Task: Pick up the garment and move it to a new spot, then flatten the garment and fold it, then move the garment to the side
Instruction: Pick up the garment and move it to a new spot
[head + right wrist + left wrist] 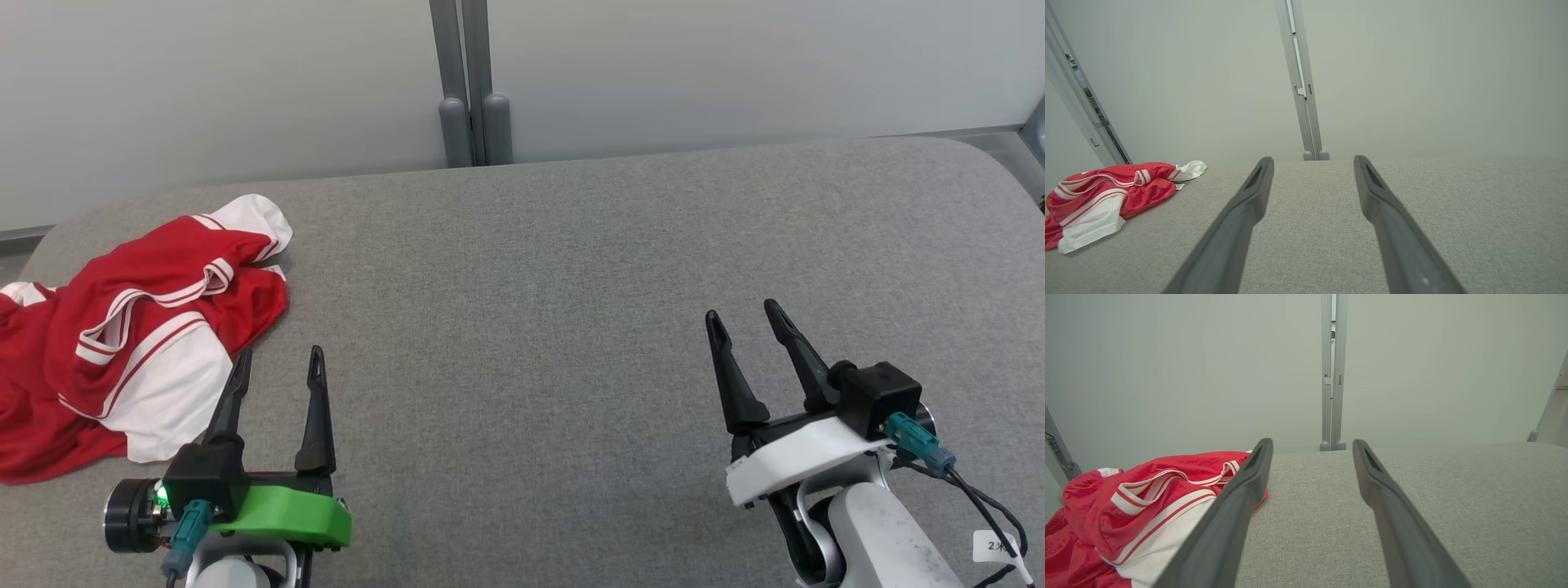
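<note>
While the garment point(139, 327) lies crumpled at the head view's left, the left end effector point(281, 353) (wide, empty) sits nearest, just right of it.

A grey woven-fabric surface point(571, 269) spreads across the lower part of the head view, its far corners rounded at the upper left and upper right. Behind it stand plain pale wall panels point(735, 65), meeting at top centre at twin narrow grey posts point(467, 73) with rounded feet. The light is soft and even.

Garment point(131, 327) red, white-striped panels; table point(571, 286) grey fabric.
</note>
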Robot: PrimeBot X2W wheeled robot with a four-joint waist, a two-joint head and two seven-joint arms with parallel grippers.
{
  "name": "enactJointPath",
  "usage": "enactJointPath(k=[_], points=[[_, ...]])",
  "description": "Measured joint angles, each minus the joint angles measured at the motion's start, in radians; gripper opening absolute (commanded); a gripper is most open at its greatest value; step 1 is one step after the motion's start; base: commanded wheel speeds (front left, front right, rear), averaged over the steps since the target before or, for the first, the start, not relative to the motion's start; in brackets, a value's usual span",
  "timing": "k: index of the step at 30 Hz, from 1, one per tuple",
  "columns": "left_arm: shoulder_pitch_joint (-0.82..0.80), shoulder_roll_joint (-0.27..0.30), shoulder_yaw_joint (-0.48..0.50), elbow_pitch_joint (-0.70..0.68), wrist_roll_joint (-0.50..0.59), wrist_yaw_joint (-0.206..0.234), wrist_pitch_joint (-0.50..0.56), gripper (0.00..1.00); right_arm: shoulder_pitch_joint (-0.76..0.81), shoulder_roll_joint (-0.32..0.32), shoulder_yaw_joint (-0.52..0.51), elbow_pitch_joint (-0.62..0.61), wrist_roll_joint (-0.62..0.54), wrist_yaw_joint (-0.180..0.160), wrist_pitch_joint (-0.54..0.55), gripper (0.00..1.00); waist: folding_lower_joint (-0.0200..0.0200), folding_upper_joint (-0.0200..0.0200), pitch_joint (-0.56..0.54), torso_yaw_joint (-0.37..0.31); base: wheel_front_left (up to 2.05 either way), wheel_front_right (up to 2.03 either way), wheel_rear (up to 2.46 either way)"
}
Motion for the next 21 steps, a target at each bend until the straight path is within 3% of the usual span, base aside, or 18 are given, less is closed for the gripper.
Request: enactJointPath(k=[21], points=[[-0.002,0.000,-0.004,0.018,-0.012,0.002,0.000,1.00,0.000,0.001,0.000,0.003,-0.001,0.000,0.000,1.00,0.0000,0.0000,0.000,0.005,0.00,0.00,0.00]])
